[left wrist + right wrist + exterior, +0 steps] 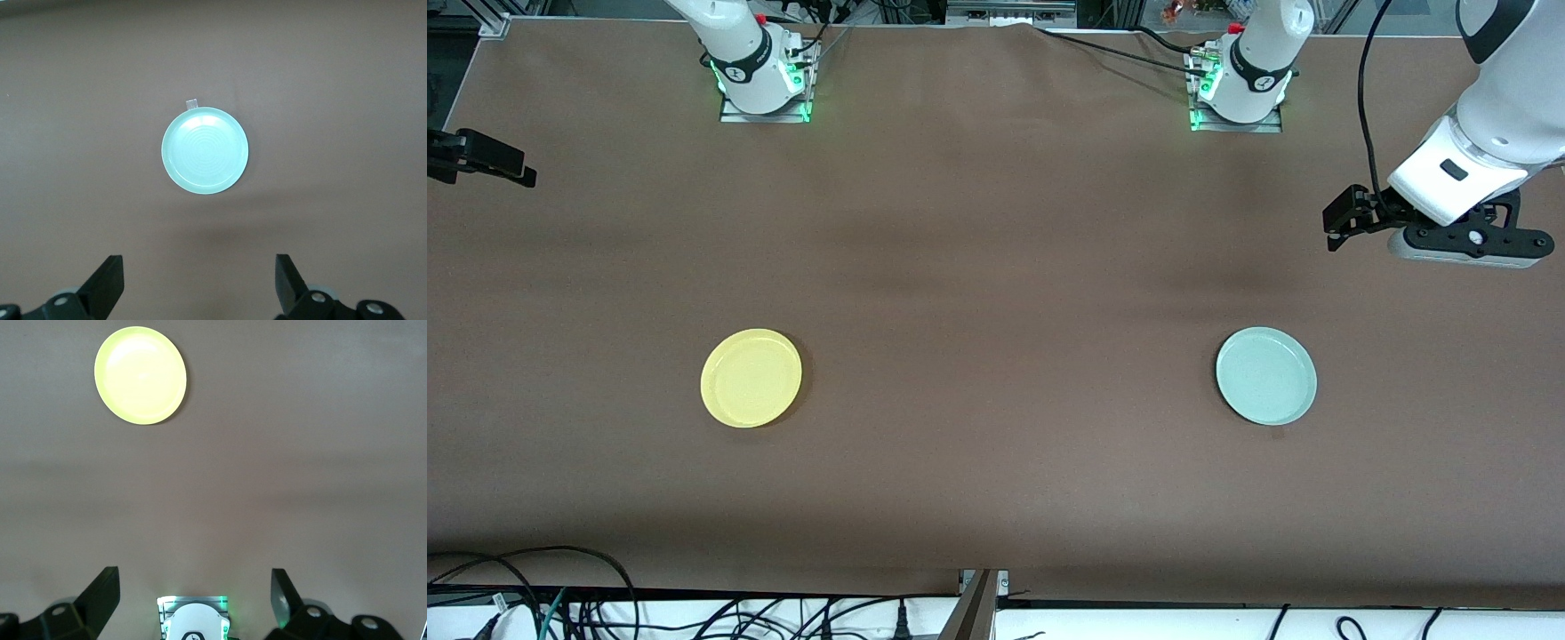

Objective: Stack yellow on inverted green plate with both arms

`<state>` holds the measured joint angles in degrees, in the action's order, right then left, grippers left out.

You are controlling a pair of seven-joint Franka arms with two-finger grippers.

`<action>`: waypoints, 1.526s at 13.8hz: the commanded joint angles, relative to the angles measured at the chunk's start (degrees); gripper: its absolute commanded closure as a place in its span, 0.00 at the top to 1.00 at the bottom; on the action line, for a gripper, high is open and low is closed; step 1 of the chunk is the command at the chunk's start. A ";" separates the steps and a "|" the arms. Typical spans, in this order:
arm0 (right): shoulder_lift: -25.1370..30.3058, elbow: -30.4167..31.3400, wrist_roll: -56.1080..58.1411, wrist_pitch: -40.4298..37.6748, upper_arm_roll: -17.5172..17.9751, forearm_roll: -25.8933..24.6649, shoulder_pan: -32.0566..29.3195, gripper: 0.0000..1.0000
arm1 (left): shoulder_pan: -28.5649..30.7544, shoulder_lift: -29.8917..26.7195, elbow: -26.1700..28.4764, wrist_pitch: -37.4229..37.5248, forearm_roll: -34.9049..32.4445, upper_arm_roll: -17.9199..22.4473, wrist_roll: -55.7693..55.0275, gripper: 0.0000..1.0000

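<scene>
Brown tabletop: yellow plate (751,378) sits toward the right arm's end, green plate (1266,375) toward the left arm's, well apart. Left gripper (200,283) and right gripper (195,597) hang high with jaws wide, empty, each nearest its own plate.

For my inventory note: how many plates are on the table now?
2. The yellow plate lies toward the right arm's end of the table. The green plate lies toward the left arm's end, about equally near the front camera. Nothing seems hidden.
</scene>
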<state>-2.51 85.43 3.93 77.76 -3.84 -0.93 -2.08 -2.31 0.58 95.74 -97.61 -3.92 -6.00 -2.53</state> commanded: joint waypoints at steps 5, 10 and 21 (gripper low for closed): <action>0.14 0.00 0.03 0.11 -0.47 1.55 -0.46 1.00 | -0.41 1.08 -2.23 1.89 -0.03 0.29 1.22 1.00; 0.14 0.00 0.03 0.11 -0.47 1.55 -0.46 1.00 | -0.33 1.17 -2.23 1.89 0.06 0.29 1.22 1.00; 0.14 0.00 0.03 0.11 -0.91 1.55 -0.46 1.00 | -0.50 3.20 -2.23 3.04 -0.12 0.11 0.69 1.00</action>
<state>-2.52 85.43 3.93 77.76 -4.64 -0.53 -2.09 -2.36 2.73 95.68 -96.16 -3.92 -6.06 -2.52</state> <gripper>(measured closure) 0.000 0.000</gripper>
